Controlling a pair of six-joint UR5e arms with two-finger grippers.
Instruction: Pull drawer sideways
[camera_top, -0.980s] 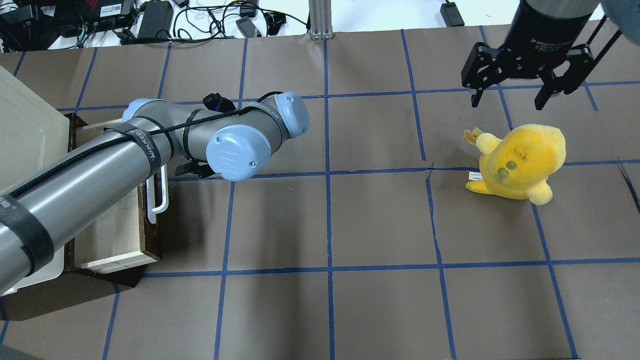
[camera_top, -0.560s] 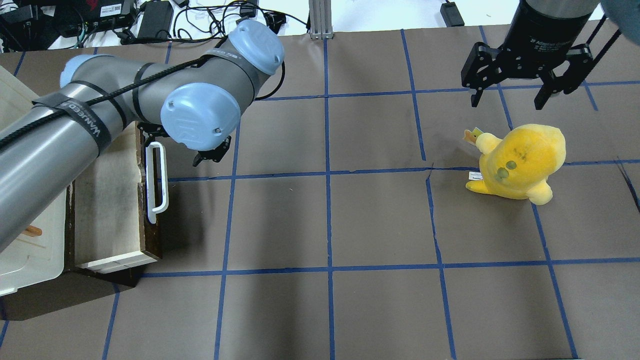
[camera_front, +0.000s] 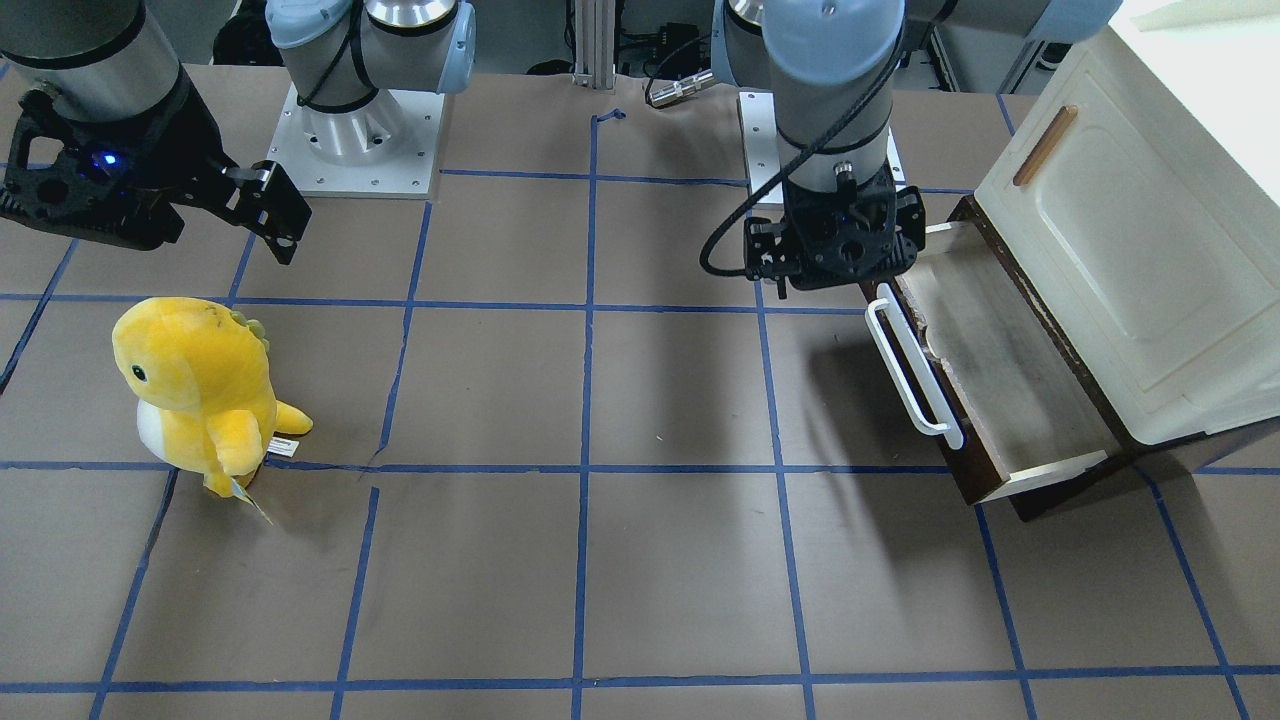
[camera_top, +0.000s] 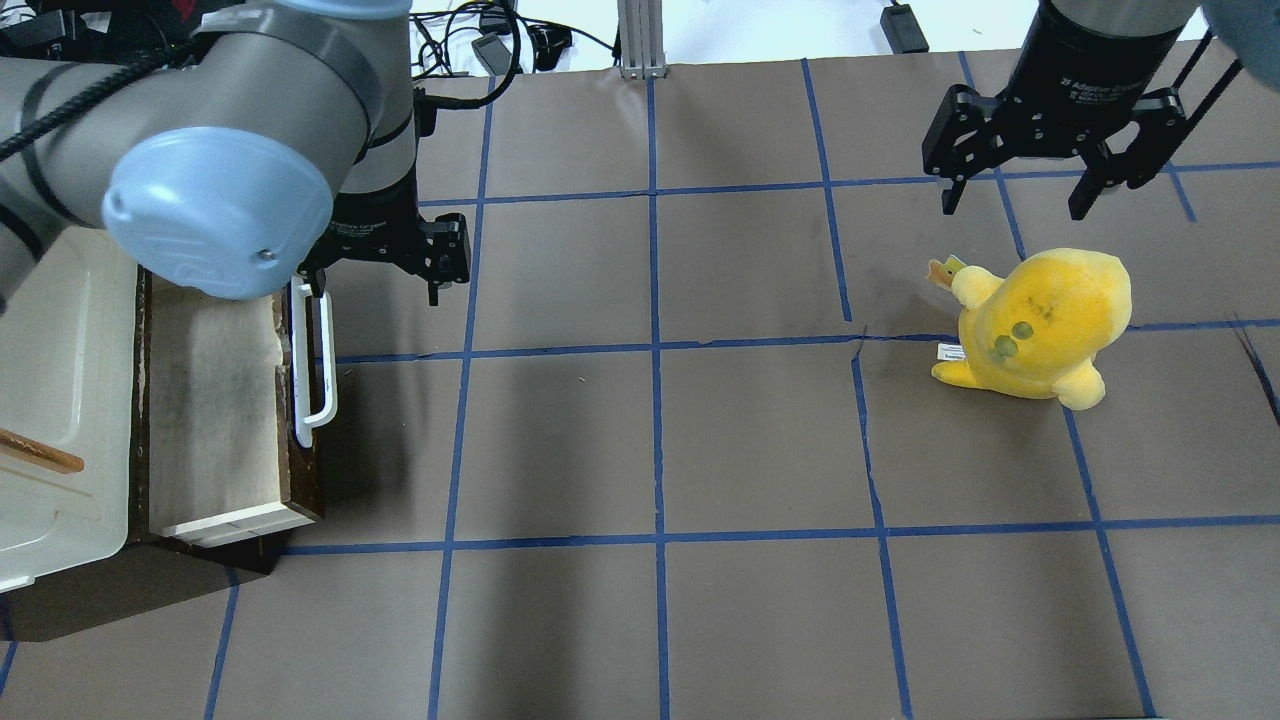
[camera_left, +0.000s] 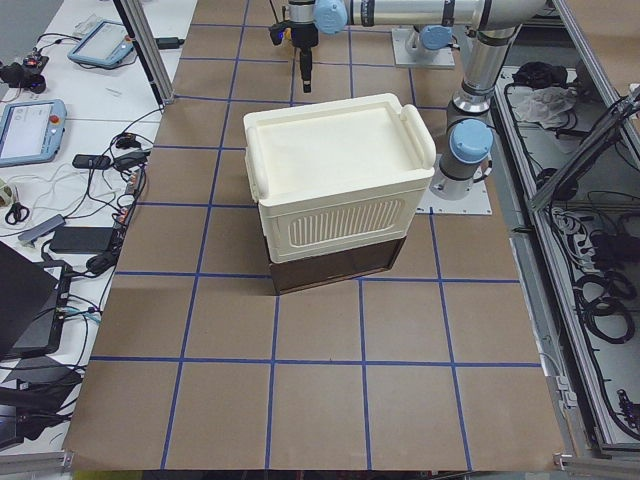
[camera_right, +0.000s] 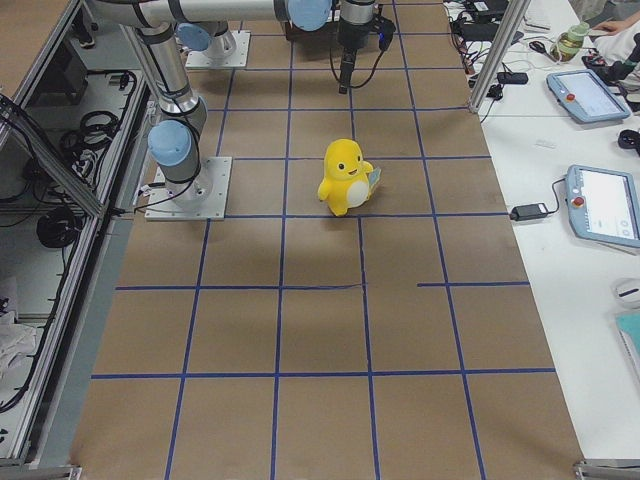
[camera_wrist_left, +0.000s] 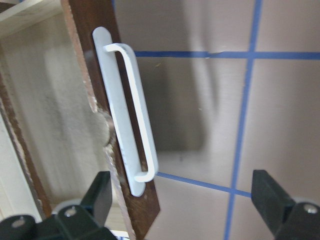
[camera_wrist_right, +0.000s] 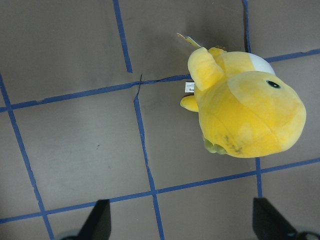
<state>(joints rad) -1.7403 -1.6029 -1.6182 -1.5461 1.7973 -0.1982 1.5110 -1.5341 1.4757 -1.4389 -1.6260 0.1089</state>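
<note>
While its fingers (camera_wrist_left: 101, 194) are spread wide and nothing is gripped, the left gripper (camera_top: 368, 288) is held, pointing down, high above the white bar handle (camera_top: 318, 370). In the left wrist view one end of the handle is seen between the two fingers, and no contact with it can be made out. The handle is fixed along the dark brown front of the drawer (camera_top: 215, 400), which stands pulled well out from under the cream cabinet (camera_top: 60, 330) at the table's (camera_top: 650, 450) edge on the robot's left, so that its pale inside is laid open from above. In the front-facing view the drawer (camera_front: 1000, 370) is seen jutting out sideways from the cabinet's dark base. Well apart, on the other side of the table, the right gripper (camera_top: 1015, 198) is held up with its fingers likewise parted and nothing in them. Below it, a yellow plush toy (camera_top: 1040, 320) is seated on the brown paper.
</note>
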